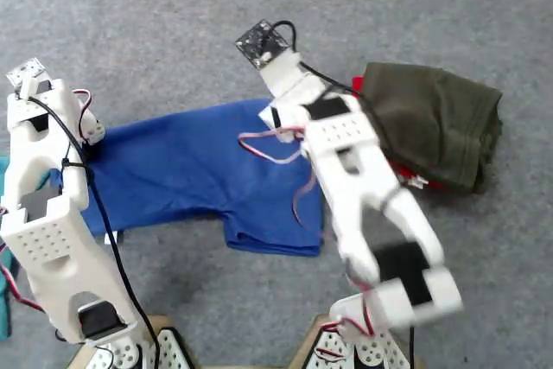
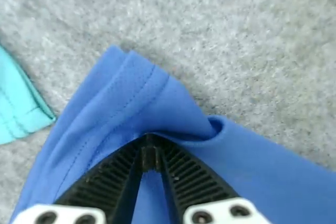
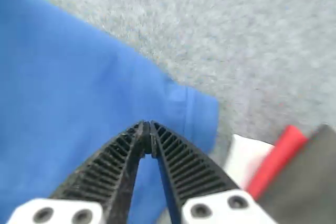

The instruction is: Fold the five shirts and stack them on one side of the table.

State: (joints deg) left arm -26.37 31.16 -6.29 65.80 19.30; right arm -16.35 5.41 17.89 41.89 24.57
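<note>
A blue shirt (image 1: 199,174) lies spread across the middle of the grey table. At its left end my left gripper (image 1: 89,137) is shut on a raised fold of the blue shirt (image 2: 157,103), with the cloth bunched at the fingertips (image 2: 150,153). My right gripper (image 1: 276,117) sits at the shirt's far right corner. Its jaws are shut and empty above the blue shirt (image 3: 79,87) near the hem (image 3: 197,114). A folded olive shirt (image 1: 432,123) tops a stack at the right, with red cloth (image 1: 408,172) showing beneath it.
A teal garment (image 2: 16,111) lies just off the blue shirt's left end, at the table's left edge (image 1: 3,170). The stack's red (image 3: 275,158) and white (image 3: 245,156) layers lie close to my right gripper. Grey table (image 1: 173,32) stretches behind.
</note>
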